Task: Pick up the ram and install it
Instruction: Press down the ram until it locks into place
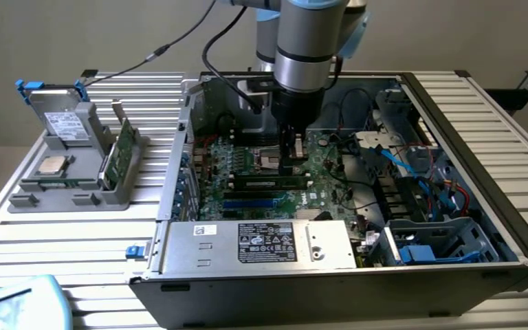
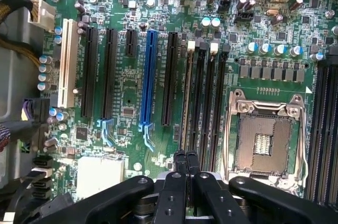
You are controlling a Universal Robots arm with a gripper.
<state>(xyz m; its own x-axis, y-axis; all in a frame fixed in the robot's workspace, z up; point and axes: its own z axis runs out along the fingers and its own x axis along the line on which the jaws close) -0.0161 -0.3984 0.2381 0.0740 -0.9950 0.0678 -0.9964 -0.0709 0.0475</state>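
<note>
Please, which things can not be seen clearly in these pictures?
1. Exterior view: whether the ram is fully seated; too small.
2. Exterior view: whether the hand touches the ram; the hand itself hides it.
3. Wrist view: the memory slots' near ends, behind the shut fingers.

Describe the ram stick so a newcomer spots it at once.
Inside the open computer case, find the green motherboard and its empty CPU socket. The ram sits in a slot below the shut hand: a long, thin dark stick, while neighbouring slots are empty.
</note>
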